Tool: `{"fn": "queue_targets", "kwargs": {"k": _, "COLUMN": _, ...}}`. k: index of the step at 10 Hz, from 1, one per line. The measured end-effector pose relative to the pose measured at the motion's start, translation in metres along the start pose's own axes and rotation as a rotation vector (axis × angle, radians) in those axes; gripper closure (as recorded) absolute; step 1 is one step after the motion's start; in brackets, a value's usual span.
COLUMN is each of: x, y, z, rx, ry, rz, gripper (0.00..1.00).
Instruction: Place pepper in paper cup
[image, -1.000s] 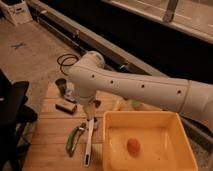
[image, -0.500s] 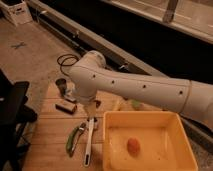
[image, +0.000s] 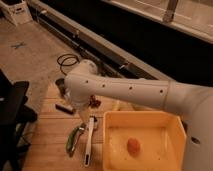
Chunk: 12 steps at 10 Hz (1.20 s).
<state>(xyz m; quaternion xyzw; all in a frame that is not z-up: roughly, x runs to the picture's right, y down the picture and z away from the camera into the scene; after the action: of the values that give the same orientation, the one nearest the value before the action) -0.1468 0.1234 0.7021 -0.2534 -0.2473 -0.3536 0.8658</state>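
Nothing is done yet: the pepper lies flat on the tabletop near its front edge, just beside the utensil and left of the tub. The tool, mostly hidden under the arm toward the tabletop's middle, stands open and empty, apart from the pepper. The paper cup is partly visible just left of the arm, toward the back of the tabletop. Reaching, grasping, carrying and dropping all remain

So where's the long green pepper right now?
Camera view: the long green pepper lies on the wooden table, left of the white-handled utensil; the gripper is farther back, behind the arm.
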Motion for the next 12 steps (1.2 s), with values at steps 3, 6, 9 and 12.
{"fn": "queue_targets", "kwargs": {"k": 3, "x": -0.026, "y": -0.014, "z": 0.038, "rx": -0.020, "ry": -0.058, "rz": -0.037, "gripper": 0.20}}
{"fn": "queue_targets", "kwargs": {"k": 6, "x": -0.058, "y": -0.031, "z": 0.066, "rx": -0.035, "ry": -0.130, "rz": -0.081, "gripper": 0.20}}
{"fn": "queue_targets", "kwargs": {"k": 9, "x": -0.059, "y": -0.031, "z": 0.067, "rx": -0.035, "ry": -0.135, "rz": -0.080, "gripper": 0.20}}
{"fn": "queue_targets", "kwargs": {"k": 12, "x": -0.061, "y": -0.029, "z": 0.067, "rx": -0.027, "ry": -0.130, "rz": -0.103, "gripper": 0.20}}
